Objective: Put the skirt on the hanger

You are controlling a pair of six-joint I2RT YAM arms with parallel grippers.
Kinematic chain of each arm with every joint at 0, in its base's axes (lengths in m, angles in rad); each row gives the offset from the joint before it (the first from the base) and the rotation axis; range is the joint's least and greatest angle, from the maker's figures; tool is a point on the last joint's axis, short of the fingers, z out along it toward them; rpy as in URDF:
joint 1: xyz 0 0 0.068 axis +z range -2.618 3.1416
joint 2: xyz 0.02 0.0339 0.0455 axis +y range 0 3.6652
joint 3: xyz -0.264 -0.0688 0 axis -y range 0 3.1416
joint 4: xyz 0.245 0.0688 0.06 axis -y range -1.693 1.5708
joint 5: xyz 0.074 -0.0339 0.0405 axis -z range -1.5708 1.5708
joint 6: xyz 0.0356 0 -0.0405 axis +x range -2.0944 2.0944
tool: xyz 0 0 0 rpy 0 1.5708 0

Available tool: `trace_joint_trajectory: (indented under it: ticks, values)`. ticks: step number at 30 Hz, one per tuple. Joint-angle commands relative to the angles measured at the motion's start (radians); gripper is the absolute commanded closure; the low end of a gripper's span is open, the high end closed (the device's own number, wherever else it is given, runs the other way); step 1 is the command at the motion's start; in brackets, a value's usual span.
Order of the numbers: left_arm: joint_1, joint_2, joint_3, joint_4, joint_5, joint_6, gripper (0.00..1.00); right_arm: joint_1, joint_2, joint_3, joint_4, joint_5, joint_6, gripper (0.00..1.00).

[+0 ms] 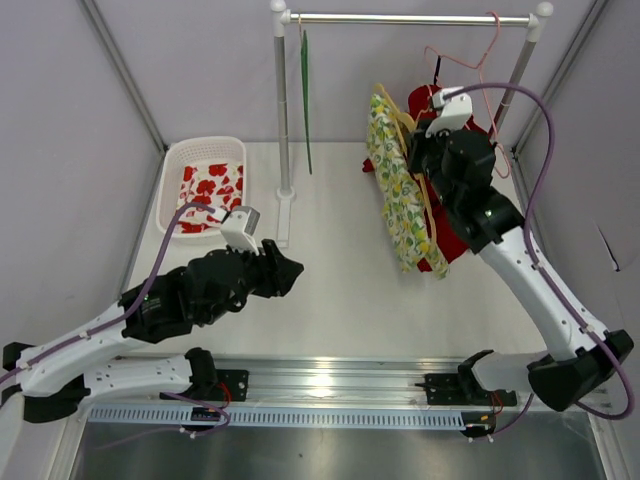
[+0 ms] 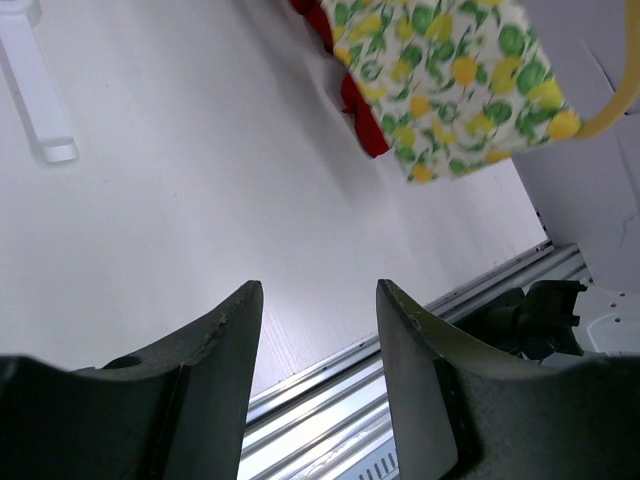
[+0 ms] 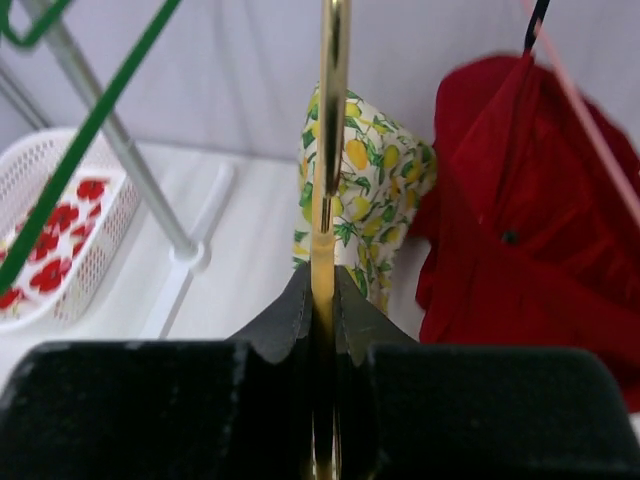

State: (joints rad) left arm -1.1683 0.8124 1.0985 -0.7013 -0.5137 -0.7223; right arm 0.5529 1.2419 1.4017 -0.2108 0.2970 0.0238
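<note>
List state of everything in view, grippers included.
left gripper: jaws open, empty
right gripper: jaws shut on yellow hanger
lemon skirt: hanging from yellow hanger
green hanger: on rail, bare
red garment: hanging on pink hanger
basket: holds floral cloth

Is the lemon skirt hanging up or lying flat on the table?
Hanging. The lemon skirt droops from the yellow hanger, which the right tool pinches shut and holds up in the air.
</note>
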Motion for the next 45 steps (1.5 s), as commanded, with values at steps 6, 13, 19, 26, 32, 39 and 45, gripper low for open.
trace_joint_trajectory:
  ticks: [6, 13, 19, 26, 32, 39, 45]
  values:
    - [0.004, -0.035, 0.066, -0.046, -0.013, 0.075, 0.45, -0.128, 0.22, 0.357, 0.102, -0.191, -0.015, 1.0]
    - [0.004, -0.044, 0.044, -0.029, 0.021, 0.093, 0.45, -0.202, 0.384, 0.577, 0.117, -0.234, -0.001, 1.0]
    - [0.004, -0.051, 0.041, -0.033, 0.004, 0.118, 0.45, -0.231, 0.536, 0.785, 0.056, -0.242, -0.002, 1.0]
    - [0.004, -0.062, 0.052, -0.052, -0.014, 0.126, 0.44, -0.235, 0.671, 0.987, -0.004, -0.222, -0.004, 1.0]
    - [0.004, -0.073, 0.046, -0.061, -0.022, 0.118, 0.44, -0.238, 0.699, 0.951, 0.005, -0.207, 0.008, 1.0]
    - [0.004, -0.067, 0.049, -0.064, -0.019, 0.115, 0.44, -0.24, 0.671, 0.856, 0.03, -0.179, 0.016, 1.0]
    - [0.004, -0.065, 0.055, -0.07, -0.023, 0.109, 0.43, -0.24, 0.625, 0.757, 0.073, -0.162, 0.028, 1.0]
